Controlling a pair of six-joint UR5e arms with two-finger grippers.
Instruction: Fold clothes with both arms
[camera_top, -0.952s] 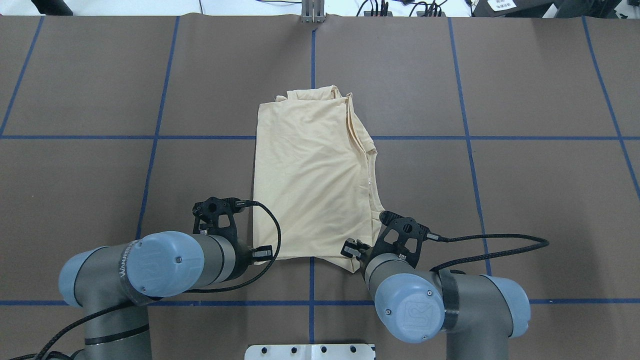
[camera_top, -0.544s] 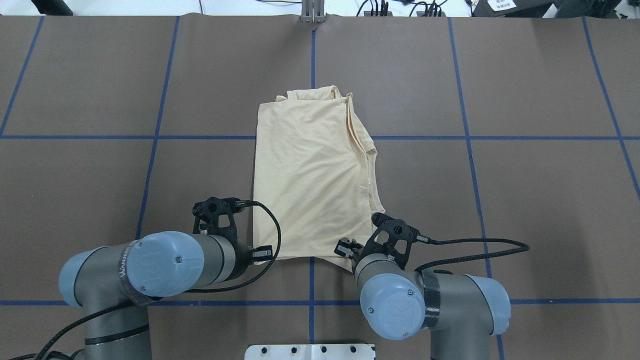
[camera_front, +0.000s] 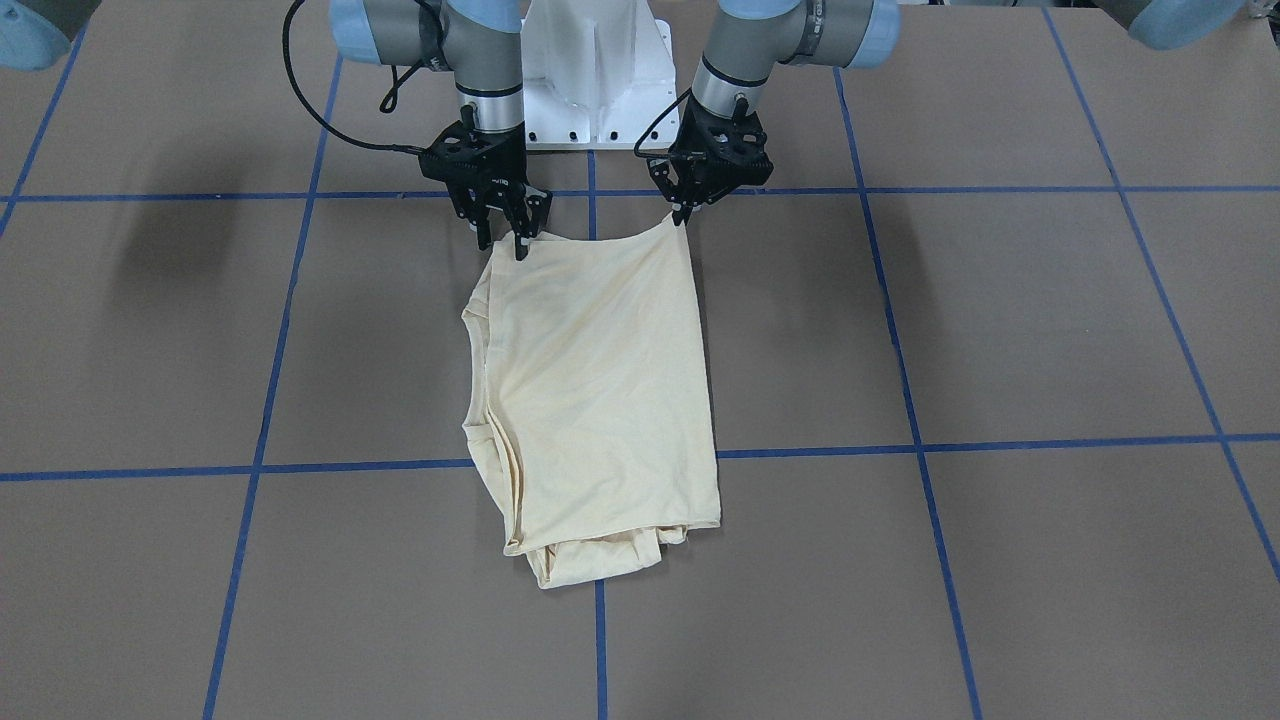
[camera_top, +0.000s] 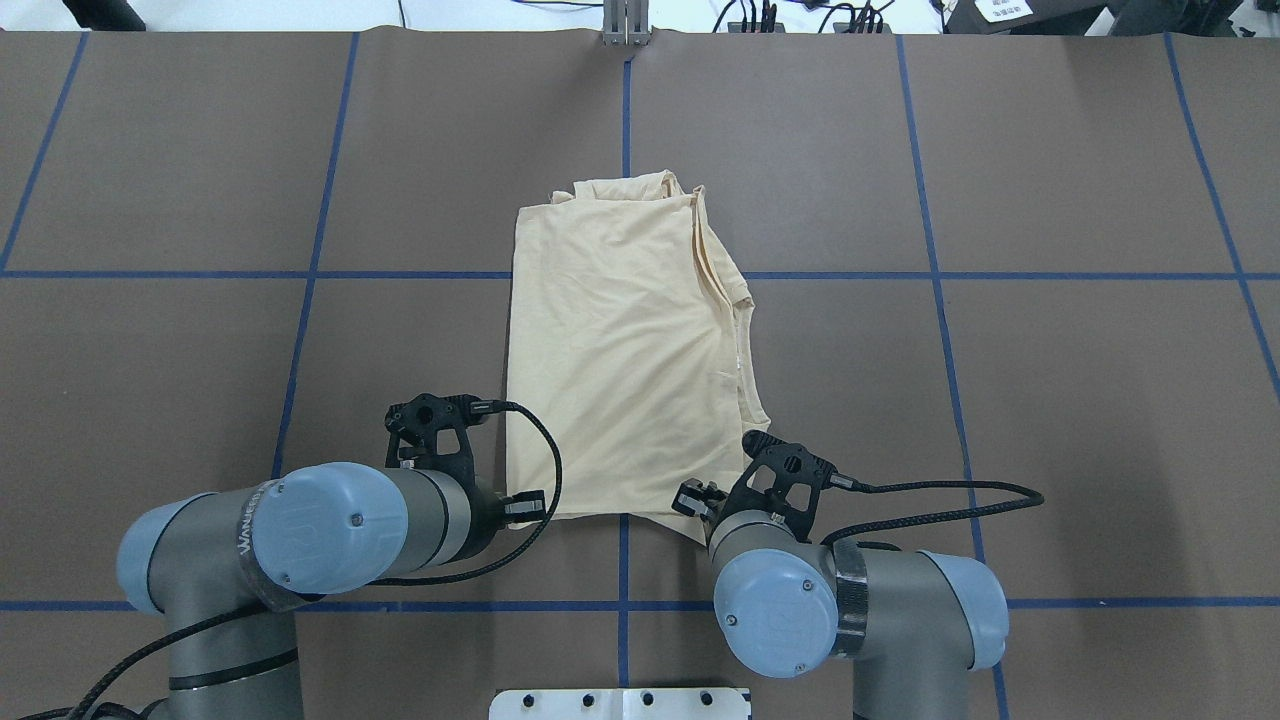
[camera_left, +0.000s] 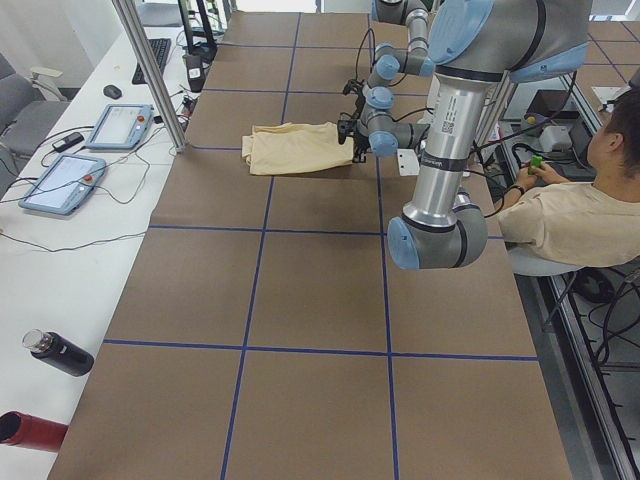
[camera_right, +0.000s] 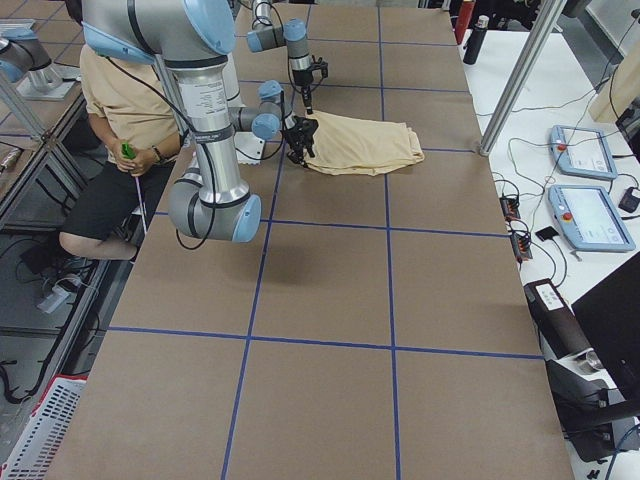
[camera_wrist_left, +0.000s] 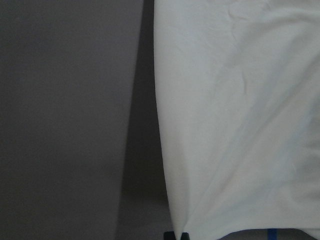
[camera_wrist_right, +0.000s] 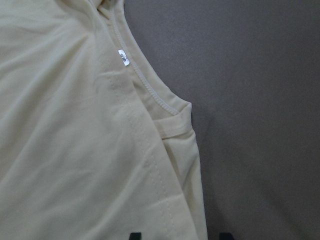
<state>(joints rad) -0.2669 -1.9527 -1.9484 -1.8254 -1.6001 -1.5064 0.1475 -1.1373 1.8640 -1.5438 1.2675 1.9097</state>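
The cream-yellow shirt (camera_top: 620, 370) lies folded in a long rectangle at the table's middle, its print hidden. My left gripper (camera_front: 683, 215) is shut on the near left corner of the shirt; the left wrist view shows its tips (camera_wrist_left: 177, 236) pinched together on the cloth. My right gripper (camera_front: 503, 240) is open and low over the near right corner by the neckline. In the right wrist view its fingertips (camera_wrist_right: 134, 235) stand apart, straddling the shirt's edge, with the white neck label (camera_wrist_right: 123, 57) ahead. From overhead both grippers show just ahead of the wrists.
The white pedestal base (camera_front: 595, 80) stands just behind the grippers. Blue tape lines cross the brown table cover (camera_top: 1050, 400). An operator (camera_left: 580, 215) sits behind the robot. Two pendants (camera_left: 120, 125) and a dark bottle (camera_left: 60, 352) lie on the white side bench.
My right arm has moved down, bringing its gripper closer over the shirt's near right corner. The left arm and the shirt have not moved.
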